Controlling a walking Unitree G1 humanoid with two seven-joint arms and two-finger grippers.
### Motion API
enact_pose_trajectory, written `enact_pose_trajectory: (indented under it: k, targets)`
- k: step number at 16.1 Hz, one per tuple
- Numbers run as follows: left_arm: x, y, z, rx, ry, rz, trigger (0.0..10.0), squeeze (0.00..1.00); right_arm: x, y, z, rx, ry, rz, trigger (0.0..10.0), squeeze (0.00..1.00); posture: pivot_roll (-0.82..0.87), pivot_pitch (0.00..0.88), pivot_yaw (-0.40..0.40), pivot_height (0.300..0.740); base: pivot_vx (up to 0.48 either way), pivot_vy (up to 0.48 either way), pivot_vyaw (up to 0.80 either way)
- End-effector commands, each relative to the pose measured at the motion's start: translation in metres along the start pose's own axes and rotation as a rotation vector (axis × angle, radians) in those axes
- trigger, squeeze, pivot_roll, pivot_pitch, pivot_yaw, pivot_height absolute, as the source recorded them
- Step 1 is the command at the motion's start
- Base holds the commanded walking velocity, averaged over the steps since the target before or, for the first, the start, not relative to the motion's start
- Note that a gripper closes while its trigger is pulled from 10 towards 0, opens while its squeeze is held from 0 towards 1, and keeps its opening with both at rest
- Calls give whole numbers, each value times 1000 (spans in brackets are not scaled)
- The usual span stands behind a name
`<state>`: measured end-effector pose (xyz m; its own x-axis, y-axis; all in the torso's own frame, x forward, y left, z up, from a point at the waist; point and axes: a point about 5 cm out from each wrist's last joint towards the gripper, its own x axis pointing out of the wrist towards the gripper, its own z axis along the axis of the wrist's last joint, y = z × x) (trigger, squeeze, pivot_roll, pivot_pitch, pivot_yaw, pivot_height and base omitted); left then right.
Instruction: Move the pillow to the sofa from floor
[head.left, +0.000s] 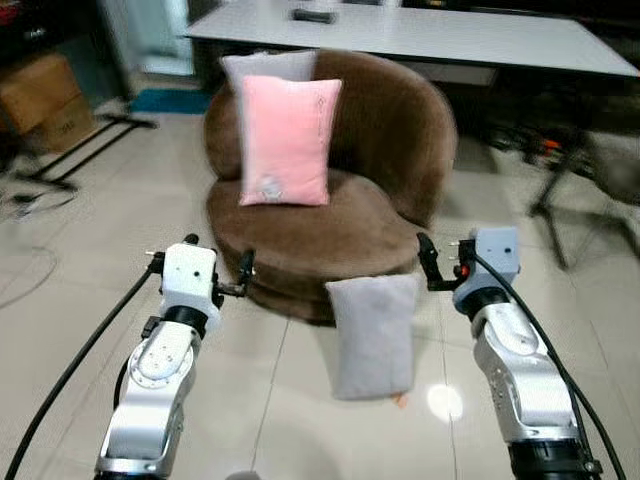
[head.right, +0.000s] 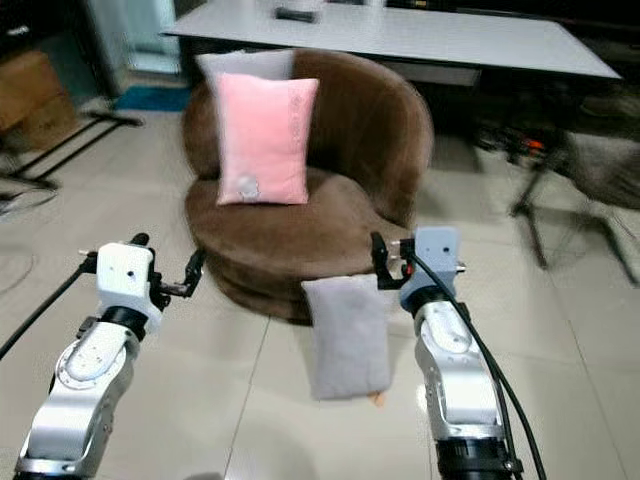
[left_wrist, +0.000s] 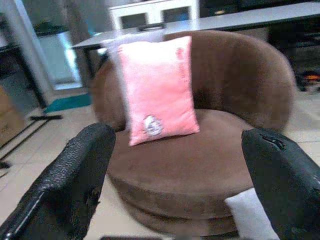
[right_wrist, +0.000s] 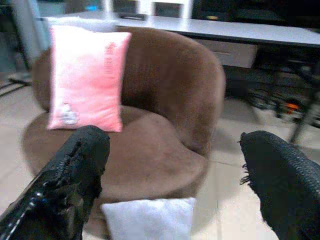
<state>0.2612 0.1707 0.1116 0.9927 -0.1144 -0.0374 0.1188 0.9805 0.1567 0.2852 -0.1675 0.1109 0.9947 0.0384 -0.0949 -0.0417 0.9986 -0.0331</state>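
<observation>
A grey pillow (head.left: 373, 335) stands on the tiled floor, leaning against the front of the round brown sofa (head.left: 330, 235). On the sofa seat a pink pillow (head.left: 287, 140) stands upright, with another grey pillow (head.left: 268, 68) behind it. My left gripper (head.left: 200, 260) hovers to the left of the floor pillow, open and holding nothing. My right gripper (head.left: 465, 258) hovers to the pillow's right, also open and holding nothing. In the wrist views the black fingers (left_wrist: 80, 175) (right_wrist: 75, 175) stand wide apart, framing the sofa, and a corner of the grey pillow (right_wrist: 150, 220) appears below.
A long white table (head.left: 420, 35) with a dark remote (head.left: 313, 15) stands behind the sofa. A cardboard box (head.left: 40, 95) and black stand legs (head.left: 80, 150) are at the left. Dark chair or stand legs (head.left: 560, 200) are at the right.
</observation>
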Motion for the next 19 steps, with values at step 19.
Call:
enact_pose_trajectory:
  k: [19]
  targets:
    - [10, -2, 5, 10, -22, -21, 10000, 278, 4, -4, 0, -37, -8, -7, 10000, 0, 26, 0, -5, 740, 312, 0, -207]
